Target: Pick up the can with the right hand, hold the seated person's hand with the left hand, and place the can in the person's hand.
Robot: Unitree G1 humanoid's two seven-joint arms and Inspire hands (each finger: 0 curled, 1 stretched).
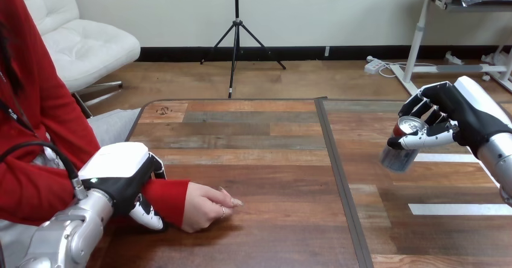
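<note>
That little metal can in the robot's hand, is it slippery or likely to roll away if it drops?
Probably somewhat slippery: the small cylindrical metal can looks smooth, and the right hand grips it tilted. Being round, it would likely roll on the flat wooden table if dropped on its side.

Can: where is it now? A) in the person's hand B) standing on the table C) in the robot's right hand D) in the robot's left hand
C: the right hand has its fingers and thumb curled round the can, held tilted; the person's hand rests on the table without it.
</note>
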